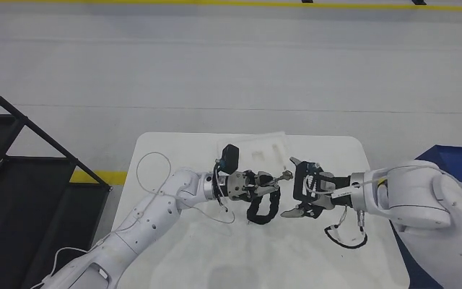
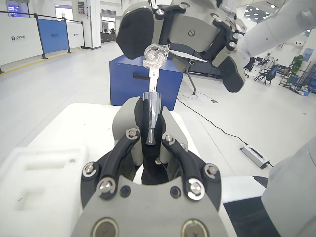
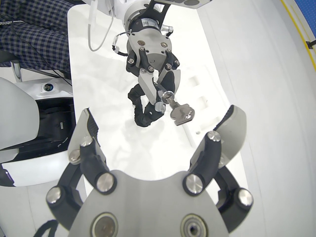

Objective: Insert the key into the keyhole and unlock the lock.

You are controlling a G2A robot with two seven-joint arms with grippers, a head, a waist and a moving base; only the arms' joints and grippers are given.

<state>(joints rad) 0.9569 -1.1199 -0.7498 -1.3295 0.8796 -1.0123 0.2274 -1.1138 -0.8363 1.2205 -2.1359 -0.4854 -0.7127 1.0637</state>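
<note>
My left gripper (image 1: 263, 186) (image 2: 150, 110) is shut on the lock's chrome cylinder (image 2: 152, 114) (image 3: 167, 96), held above the table's middle. The lock's black cable loop (image 1: 261, 209) (image 3: 142, 114) hangs below it. A silver key (image 1: 284, 175) (image 2: 154, 56) (image 3: 182, 113) sits in the keyhole, its head sticking out toward the other arm. My right gripper (image 1: 290, 188) (image 3: 160, 124) faces the key, open, its pads wide on either side of the key head and not touching it. In the left wrist view the right gripper (image 2: 182, 57) looms just behind the key.
A white foam tray (image 1: 263, 148) (image 2: 44, 164) with cut-out recesses lies on the white table (image 1: 303, 253) behind the grippers. A blue cabinet (image 2: 148, 85) stands on the floor past the table's edge. A black frame (image 1: 29, 152) stands at the left.
</note>
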